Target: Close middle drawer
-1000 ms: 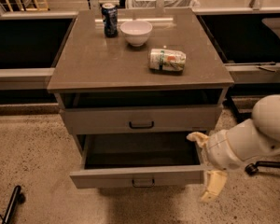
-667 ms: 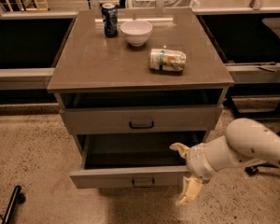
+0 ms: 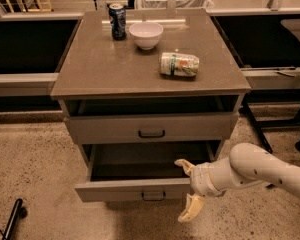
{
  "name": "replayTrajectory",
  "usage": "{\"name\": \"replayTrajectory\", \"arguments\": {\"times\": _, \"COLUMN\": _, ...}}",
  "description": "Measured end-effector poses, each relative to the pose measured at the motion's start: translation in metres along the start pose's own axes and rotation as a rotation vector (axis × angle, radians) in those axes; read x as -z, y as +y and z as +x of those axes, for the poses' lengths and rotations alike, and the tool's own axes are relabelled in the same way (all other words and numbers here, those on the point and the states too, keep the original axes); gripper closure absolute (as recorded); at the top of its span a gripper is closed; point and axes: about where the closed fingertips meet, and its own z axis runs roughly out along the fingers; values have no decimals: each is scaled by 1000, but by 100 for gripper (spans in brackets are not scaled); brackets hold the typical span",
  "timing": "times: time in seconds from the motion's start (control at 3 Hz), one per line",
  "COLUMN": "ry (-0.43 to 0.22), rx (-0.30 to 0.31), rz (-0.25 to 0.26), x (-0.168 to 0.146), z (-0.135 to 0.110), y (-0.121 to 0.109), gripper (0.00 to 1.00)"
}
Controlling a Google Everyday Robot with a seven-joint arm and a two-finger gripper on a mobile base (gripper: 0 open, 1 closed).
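The middle drawer (image 3: 130, 189) is the low grey-beige front with a small dark pull (image 3: 153, 196). It stands pulled out from the cabinet, and its dark inside (image 3: 150, 161) shows. My gripper (image 3: 186, 188) is at the right end of that front panel. It is open, with one finger (image 3: 183, 164) above the panel's top edge and the other finger (image 3: 191, 210) below it. The white arm (image 3: 255, 171) reaches in from the right. The taller-fronted drawer (image 3: 151, 127) above is nearly pushed in.
On the cabinet top (image 3: 105, 69) stand a dark blue can (image 3: 118, 21) and a white bowl (image 3: 146, 34), and a green-white can (image 3: 179, 64) lies on its side. Dark counters flank the cabinet. A black pole foot (image 3: 12, 218) lies at lower left. Speckled floor lies in front.
My arm has swung left and the gripper has moved from beside the drawer's right corner to across the right end of its front panel. The drawer has not visibly moved.
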Motion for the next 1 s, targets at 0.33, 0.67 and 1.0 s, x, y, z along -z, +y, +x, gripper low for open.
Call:
{"name": "replayTrajectory", "arguments": {"times": 0.33, "ry": 33, "rx": -7, "rz": -34, "x": -27, "z": 17, "y": -2, "gripper": 0}}
{"name": "replayTrajectory", "arguments": {"times": 0.67, "ry": 47, "rx": -30, "rz": -28, "x": -55, "z": 55, "y": -4, "gripper": 18}}
{"name": "replayTrajectory", "arguments": {"times": 1.0, "ry": 40, "rx": -42, "rz": -12, "x": -70, "z": 79, "y": -2, "gripper": 42}}
